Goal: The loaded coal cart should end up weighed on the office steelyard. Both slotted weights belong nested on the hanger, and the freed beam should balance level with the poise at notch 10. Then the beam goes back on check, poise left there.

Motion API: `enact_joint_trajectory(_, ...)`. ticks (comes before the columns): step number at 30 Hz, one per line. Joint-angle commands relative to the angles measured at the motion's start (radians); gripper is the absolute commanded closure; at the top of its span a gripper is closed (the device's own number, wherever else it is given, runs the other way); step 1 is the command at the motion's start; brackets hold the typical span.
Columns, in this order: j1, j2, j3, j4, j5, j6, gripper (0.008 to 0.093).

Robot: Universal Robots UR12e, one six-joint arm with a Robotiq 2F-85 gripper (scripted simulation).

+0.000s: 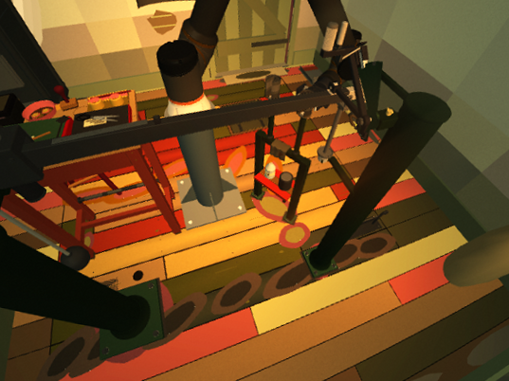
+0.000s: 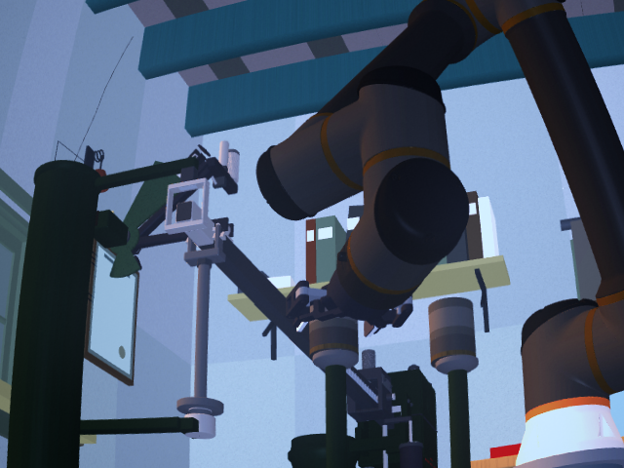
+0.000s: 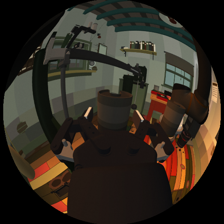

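Note:
A slotted weight [image 3: 114, 109] [image 2: 333, 338], a dark banded cylinder with a notch in its top, stands on a post right between my fingers. My gripper [image 3: 113, 117] [image 2: 348, 315] is open around it and holds nothing. The second slotted weight [image 2: 452, 333] [image 3: 173, 117] stands on its own post to the right. The steelyard beam [image 2: 262, 289] [image 1: 181, 120] slants down past the weights. Its hanger rod [image 2: 201, 327] hangs from the pivot end, with an empty pan [image 2: 200, 406] at the bottom. The poise [image 2: 378, 388] sits low on the beam. The coal cart is hidden.
Behind the weights a wall shelf [image 2: 453, 277] carries books. A thick dark column [image 2: 50, 312] stands at the left. A red table [image 1: 103, 146] and my own base [image 1: 205, 191] stand on the plank floor beneath the beam.

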State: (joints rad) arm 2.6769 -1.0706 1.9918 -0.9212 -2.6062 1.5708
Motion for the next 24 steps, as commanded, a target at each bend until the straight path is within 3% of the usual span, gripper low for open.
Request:
enact_joint_trajectory(1,-0.002,-0.002,0.002,-0.001,-0.002,0.0,0.0134)
enact_joint_trajectory(20,-0.013,-0.008,0.014,-0.006,-0.013,0.0,0.0134)
enact_joint_trajectory(24,-0.013,-0.008,0.014,-0.006,-0.013,0.0,0.0214)
